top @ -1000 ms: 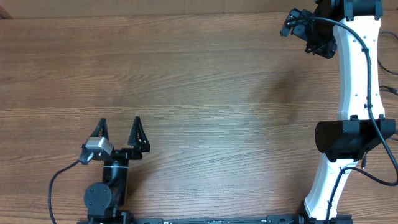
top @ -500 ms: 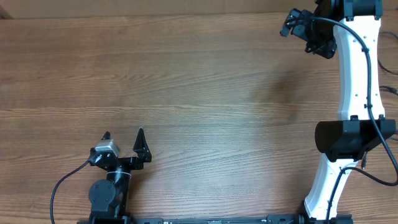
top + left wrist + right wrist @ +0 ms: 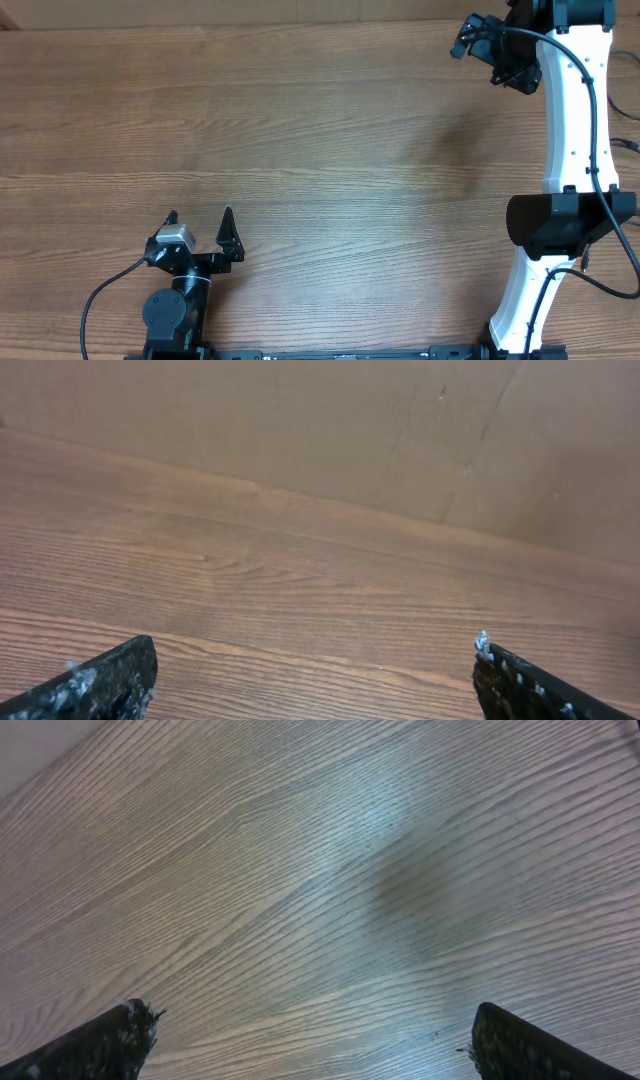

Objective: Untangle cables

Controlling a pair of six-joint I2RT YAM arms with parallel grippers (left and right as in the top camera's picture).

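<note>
Here, closest to the base, my left claw (image 3: 198,214) hangs over the wooden surface (image 3: 320,170) with its fingers spread wide and nothing between them. Farther out, at the far right corner, my right claw (image 3: 310,1040) is likewise released and empty. The cables show in my overhead view.

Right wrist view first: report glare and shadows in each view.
Right wrist: pale glare on the table, a soft dark shadow below it. Left wrist: dim, even, no glare. Overhead: evenly lit, only a faint shadow near the right arm.
</note>
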